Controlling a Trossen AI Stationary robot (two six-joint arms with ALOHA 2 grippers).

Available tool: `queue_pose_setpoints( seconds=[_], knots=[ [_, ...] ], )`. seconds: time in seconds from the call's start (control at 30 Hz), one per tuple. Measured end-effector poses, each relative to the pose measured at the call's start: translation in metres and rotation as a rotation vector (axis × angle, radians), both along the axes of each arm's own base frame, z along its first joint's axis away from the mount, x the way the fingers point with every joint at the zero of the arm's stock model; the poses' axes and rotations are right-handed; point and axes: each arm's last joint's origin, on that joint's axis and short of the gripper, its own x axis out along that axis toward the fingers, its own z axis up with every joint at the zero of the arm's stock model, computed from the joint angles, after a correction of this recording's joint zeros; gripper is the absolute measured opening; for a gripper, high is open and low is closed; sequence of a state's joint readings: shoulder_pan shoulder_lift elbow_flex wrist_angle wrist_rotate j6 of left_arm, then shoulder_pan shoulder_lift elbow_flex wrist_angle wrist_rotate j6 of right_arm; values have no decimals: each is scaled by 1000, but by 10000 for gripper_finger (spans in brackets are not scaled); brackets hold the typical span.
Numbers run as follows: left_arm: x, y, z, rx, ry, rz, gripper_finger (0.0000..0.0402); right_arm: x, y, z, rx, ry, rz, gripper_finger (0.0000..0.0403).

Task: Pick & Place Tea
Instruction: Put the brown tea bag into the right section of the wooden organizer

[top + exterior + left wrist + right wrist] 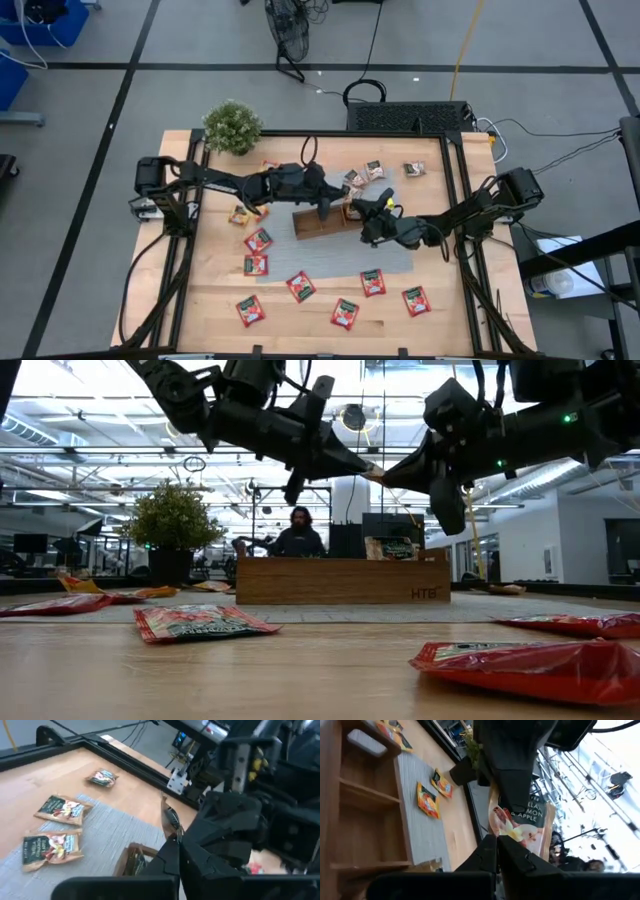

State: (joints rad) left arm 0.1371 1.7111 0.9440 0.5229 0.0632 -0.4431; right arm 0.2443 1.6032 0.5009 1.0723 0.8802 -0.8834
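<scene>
Clearly the sachet (522, 827) now in hand is a light, limp foil packet: it will flex and flutter, and its glossy skin looks slippery, so it is best pinched on a flat sealed edge rather than across its puffy middle. It hangs in the air above the tray (322, 222), held between the two grippers at once. The left gripper (324, 208) has its fingers pressed together on one edge, and the right gripper (368, 212) pinches the opposite edge (a hand-over, by the look of it). In the low view the sachet (372, 474) shows only as a thin sliver between the two tips, so it is turned edge-on to that camera, its faces roughly upright. In the right wrist view its printed face is turned to the camera and it runs away from the fingers. Being nearly square, it has little of a long axis; the line that matters runs from one gripper to the other, roughly along the tray's length. Other sachets, red ones (300, 287) among them, lie flat and scattered on the counter (200, 300) and on the grey mat (400, 255).
</scene>
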Motion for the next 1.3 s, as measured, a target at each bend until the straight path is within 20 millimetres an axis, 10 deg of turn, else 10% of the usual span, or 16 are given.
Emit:
queue_pose_setpoints(
  seconds=[0.37, 0.77, 1.3],
  knots=[
    [-36, -16, 36, 241, 184, 61, 2, -1, -3, -5, 349, -122, 58, 83],
    [-47, -65, 14, 282, 419, -59, 1, -7, -33, 28, 910, -197, 504, 162],
    [-39, -87, 33, 301, 338, -91, 0, 21, -55, 34, 999, -208, 635, 162]
  ],
)
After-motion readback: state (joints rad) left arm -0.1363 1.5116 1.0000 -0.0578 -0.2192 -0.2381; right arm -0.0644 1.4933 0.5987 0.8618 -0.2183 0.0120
